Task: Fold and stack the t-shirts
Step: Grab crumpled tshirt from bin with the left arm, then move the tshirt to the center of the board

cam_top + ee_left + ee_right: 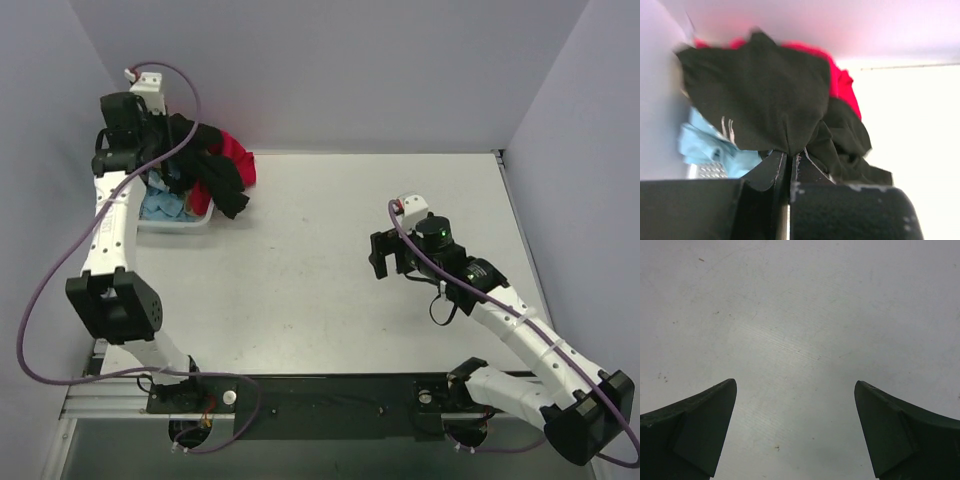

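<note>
The t-shirts lie heaped in and over a white basket [178, 223] at the table's far left. A black t-shirt [215, 172] drapes over the top, with a red one [240, 158] behind it and a pale blue one [163, 206] underneath. My left gripper [172, 138] is above the basket, shut on a bunched fold of the black t-shirt [760, 95], which hangs from the closed fingertips [790, 153]. Red cloth [841, 85] and pale blue cloth [705, 142] show around it. My right gripper [388, 255] stands open over bare table [795, 390], holding nothing.
Grey walls close in the table at the back and both sides, and the basket sits against the left wall. The basket's lattice [710, 171] shows under the pale blue cloth. The white tabletop [320, 250] stretches between the two arms.
</note>
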`<control>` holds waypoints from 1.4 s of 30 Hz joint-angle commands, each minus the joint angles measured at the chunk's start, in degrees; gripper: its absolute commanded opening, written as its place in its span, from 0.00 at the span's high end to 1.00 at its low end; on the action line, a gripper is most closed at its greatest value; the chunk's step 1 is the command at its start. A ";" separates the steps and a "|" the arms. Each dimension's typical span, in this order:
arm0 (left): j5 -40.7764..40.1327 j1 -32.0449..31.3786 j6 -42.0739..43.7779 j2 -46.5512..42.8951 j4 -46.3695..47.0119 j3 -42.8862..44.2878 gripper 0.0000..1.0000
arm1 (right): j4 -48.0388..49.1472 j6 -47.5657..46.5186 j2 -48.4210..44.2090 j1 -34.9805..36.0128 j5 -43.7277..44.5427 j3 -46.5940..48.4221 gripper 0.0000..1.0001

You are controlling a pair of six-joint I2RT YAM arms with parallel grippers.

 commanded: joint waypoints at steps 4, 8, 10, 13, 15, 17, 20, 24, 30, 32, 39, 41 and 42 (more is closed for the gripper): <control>9.20 0.09 6.13 -14.32 4.57 2.37 1.00 | 1.09 -1.89 0.33 6.98 -1.47 5.25 0.02; 13.71 -0.09 6.14 -17.31 2.72 -2.19 1.00 | 13.71 -7.77 3.93 11.99 -5.94 6.22 0.02; 13.19 0.00 6.31 -18.46 3.94 -6.14 1.00 | 21.90 -10.06 9.72 14.45 -10.85 8.32 0.02; 14.31 0.00 5.53 -19.60 3.78 -9.42 1.00 | 28.68 -9.28 23.39 16.74 -16.58 17.69 0.02; 18.00 -0.61 5.26 -21.88 2.90 -10.73 1.00 | 28.17 -8.49 30.87 18.58 -18.79 25.24 0.02; 19.42 -2.54 5.08 -25.13 2.72 -12.49 1.00 | 28.25 -7.79 36.42 20.34 -18.09 31.15 0.02; 23.37 -8.15 4.65 -26.73 -3.06 -9.44 1.00 | 32.46 -2.02 40.67 21.14 -16.77 35.74 0.02; 30.14 -10.72 1.14 -26.55 -7.56 -6.70 1.00 | 37.65 2.14 46.12 21.14 -12.29 40.22 0.02; 36.11 -11.16 -1.07 -26.55 -8.36 -5.82 1.00 | 36.26 5.30 52.63 20.18 -6.22 44.72 0.40; 35.95 -11.16 -0.98 -26.64 -8.09 -5.47 1.00 | 36.60 7.85 50.19 19.04 -6.74 41.75 0.81; 34.28 -11.86 4.89 -24.97 -4.76 -9.05 0.22 | 26.80 6.02 29.36 16.67 -6.13 24.44 1.00; 33.58 -11.86 6.91 -24.36 -4.31 -10.38 0.15 | 21.17 6.10 22.59 14.39 -5.96 21.54 1.00; 33.31 -11.86 7.62 -24.35 -4.40 -11.60 0.14 | 19.40 7.23 18.22 13.41 -6.22 20.38 1.00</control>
